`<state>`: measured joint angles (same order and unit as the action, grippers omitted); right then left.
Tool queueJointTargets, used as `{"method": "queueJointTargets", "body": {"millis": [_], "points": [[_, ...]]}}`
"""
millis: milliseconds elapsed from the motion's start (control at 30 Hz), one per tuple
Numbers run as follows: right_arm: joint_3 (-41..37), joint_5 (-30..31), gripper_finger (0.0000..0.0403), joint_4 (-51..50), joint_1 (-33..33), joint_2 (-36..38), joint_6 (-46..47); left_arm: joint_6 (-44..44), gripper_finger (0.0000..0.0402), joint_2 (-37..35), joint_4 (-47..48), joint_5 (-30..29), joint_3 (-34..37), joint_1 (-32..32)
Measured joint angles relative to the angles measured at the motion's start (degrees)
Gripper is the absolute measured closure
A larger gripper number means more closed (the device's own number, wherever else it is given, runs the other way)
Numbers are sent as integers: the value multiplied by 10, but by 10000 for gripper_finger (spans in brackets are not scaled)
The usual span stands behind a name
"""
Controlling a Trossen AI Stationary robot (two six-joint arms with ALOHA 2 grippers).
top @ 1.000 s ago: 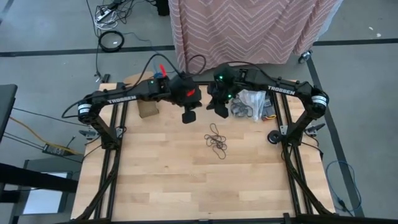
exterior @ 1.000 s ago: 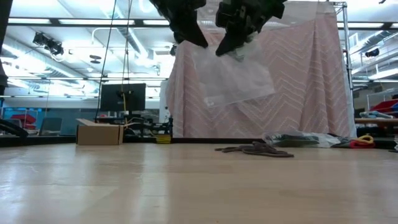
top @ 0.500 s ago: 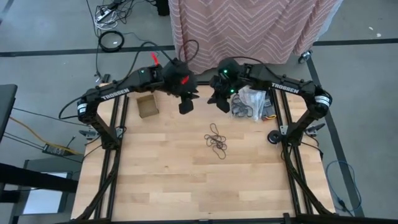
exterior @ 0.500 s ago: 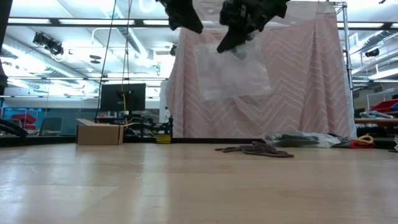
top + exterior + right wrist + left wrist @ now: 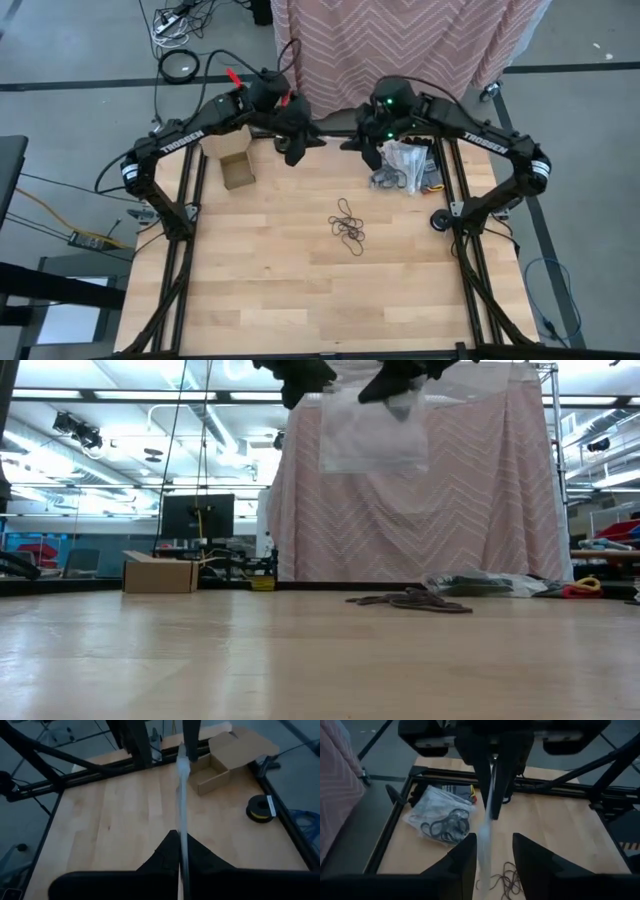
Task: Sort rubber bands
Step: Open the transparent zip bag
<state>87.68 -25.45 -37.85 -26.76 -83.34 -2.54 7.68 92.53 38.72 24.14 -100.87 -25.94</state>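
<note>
Both arms are raised high over the far edge of the worktop (image 5: 260,280), and a clear plastic bag (image 5: 372,432) hangs between them. The right hand (image 5: 179,851) is closed, its two fingers pinched on the bag's edge, which runs up between them in its wrist view. The left hand (image 5: 492,852) faces it from the left with its fingers parted; the bag's thin edge runs through the gap between them, and it looks unclamped there, so the bag's weight seems to rest on the right hand alone. Holding the bag up this way, hanging flat in the low view, would let it be opened or checked clear of the wood. A small tangle of rubber bands (image 5: 348,225) lies loose on the bare wood near the middle of the worktop, well below and nearer than the two hands, untouched by either. More dark bands sit in and on a second crinkly bag (image 5: 402,165) at the far right, beside a small red and yellow item too small to identify. An open cardboard box (image 5: 236,170) stands at the far left, a likely place for sorted bands, and a roll of tape (image 5: 260,809) lies near it.
</note>
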Motion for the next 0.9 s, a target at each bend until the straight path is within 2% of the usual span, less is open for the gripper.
{"method": "queueJointTargets", "body": {"millis": [400, 733, 900], "points": [[0, -1, 403, 37, -7, 20, 25, 10, 281, 0, 9, 4, 0, -14], [0, -2, 403, 39, -8, 20, 25, 12, 386, 0, -18, 4, 0, -15], [0, -2, 403, 40, -9, 20, 24, 12, 397, 0, -28, 4, 0, -14]]}}
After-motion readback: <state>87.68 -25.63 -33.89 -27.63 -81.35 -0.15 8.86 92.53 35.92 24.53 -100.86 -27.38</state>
